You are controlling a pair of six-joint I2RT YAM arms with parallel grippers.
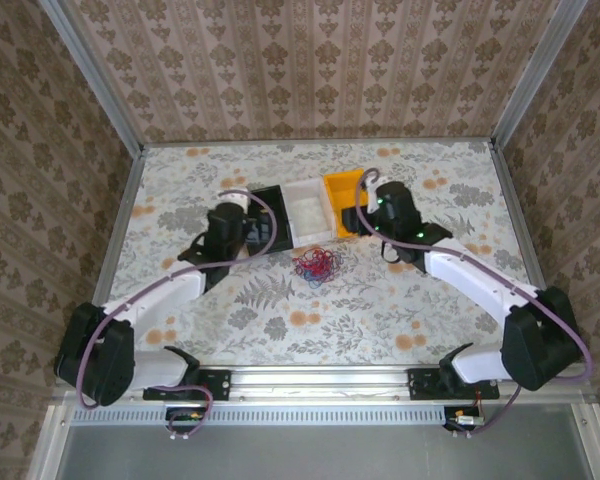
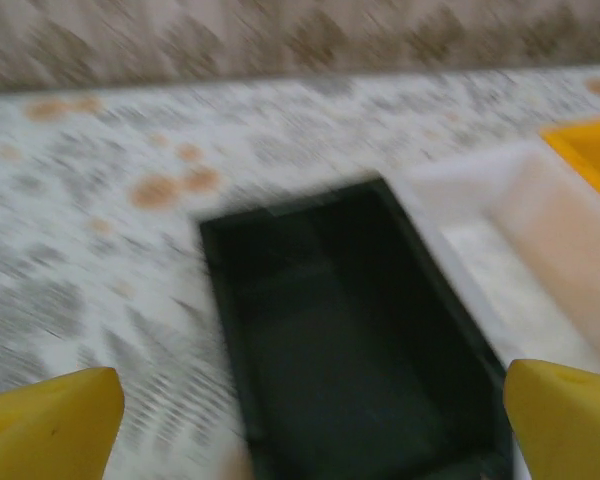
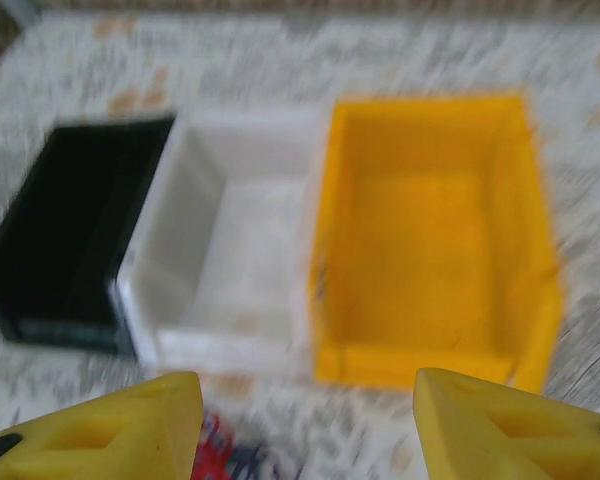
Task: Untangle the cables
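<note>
Lying tangled near bins, cables.

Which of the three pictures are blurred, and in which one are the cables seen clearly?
Top external: sharp and evenly lit, the cables clear as a red and blue tangle. Left wrist: strongly blurred, the black bin smeared. Right wrist: blurred too, the yellow bin soft-edged, the cables only a red-blue smudge at the bottom edge.

- A table with a pale flowered cover.
- A white bin stands on it.
- A black bin touches the white bin's left side.
- A yellow bin touches the white bin's right side.
- Tangled red and blue cables lie just in front of the white bin.
</note>
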